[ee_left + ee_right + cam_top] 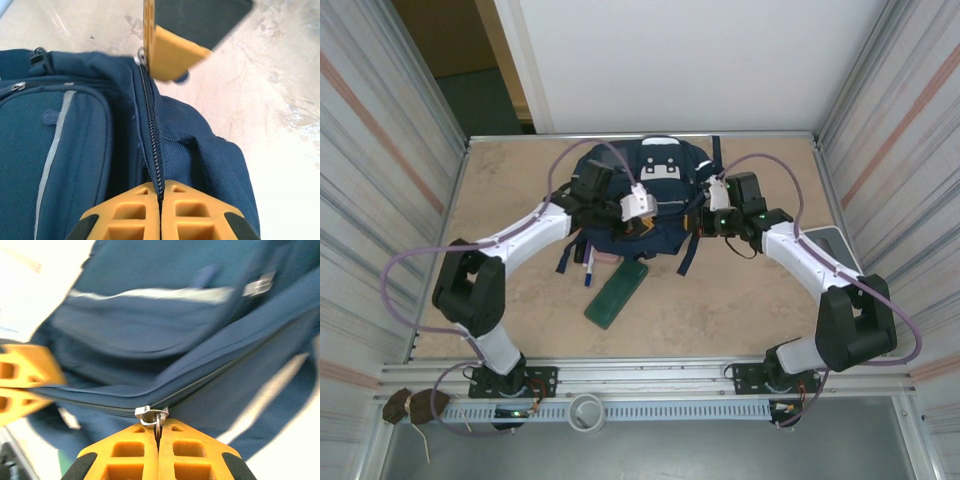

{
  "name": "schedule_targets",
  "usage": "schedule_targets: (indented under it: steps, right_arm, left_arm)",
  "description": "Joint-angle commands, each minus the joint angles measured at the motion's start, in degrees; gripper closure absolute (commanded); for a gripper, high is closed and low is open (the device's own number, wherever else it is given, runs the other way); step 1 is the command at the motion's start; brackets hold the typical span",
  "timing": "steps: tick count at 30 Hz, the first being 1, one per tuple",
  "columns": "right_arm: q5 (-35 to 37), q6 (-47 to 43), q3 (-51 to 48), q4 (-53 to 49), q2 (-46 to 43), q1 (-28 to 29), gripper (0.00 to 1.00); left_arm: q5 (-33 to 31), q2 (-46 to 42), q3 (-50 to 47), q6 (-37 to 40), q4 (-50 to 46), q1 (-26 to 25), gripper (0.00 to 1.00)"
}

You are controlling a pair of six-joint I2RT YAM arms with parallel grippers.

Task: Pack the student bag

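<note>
Student bag point(680, 165) lay flat toward the far middle of the table point(740, 300), with its dark straps point(687, 258) trailing toward the near side. Both arms were reached in over it, one from the near left and one from the near right.

Left gripper point(161, 192): jaws together, pinched on the bag's zipper point(152, 140). The dark teeth ran straight into the seam between the two yellow pads. The teeth were meshed along the stretch leading away from it. At the other end of that stretch sat the right arm's yellow fingers point(172, 57), with a bit of silver metal just beside them. A padded front pocket with a thin light stripe point(52, 150) lay alongside the zipper.

Right gripper point(157, 432): jaws together, clamped on the silver zipper pull point(150, 413). The head of the pull stuck out just past the fingertips, on the zipper line. That wrist view was motion-blurred, but the grip itself was sharp enough to read. The left arm's yellow fingers point(22, 375) showed further along the same zipper line.

So both claws were on one zipper run, near each other but not touching.

Loose items on the near side of the bag:
- A flat dark green item point(617, 293) lay slanted on the table, just clear of the bag.
- A pen point(588, 272) lay left of the green item, near the left strap ends.
- A small pale pink thing point(608, 257) lay next to the pen at the bag's near edge, too small for me to identify.
</note>
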Motion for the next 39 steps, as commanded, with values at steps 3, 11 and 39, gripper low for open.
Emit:
schedule_targets:
  steps: [3, 11, 39]
  right_arm:
    - [5.76, -2.5, 2.01, -1.86, 2.16, -0.92, 1.0]
    - [-2.31, 1.95, 3.14, 5.24, 1.28, 2.17, 1.0]
    - [5.74, -2.38, 5.16, 0.66, 10.39, -9.56, 0.94]
  left_arm:
    - [2.41, -8.2, -6.61, -3.44, 8.91, 5.28, 1.0]
    - [-5.85, -6.45, -3.22, -4.12, 2.61, 0.26, 0.51]
    - [5.4, -6.61, -2.52, 0.2, 4.64, 1.02, 1.0]
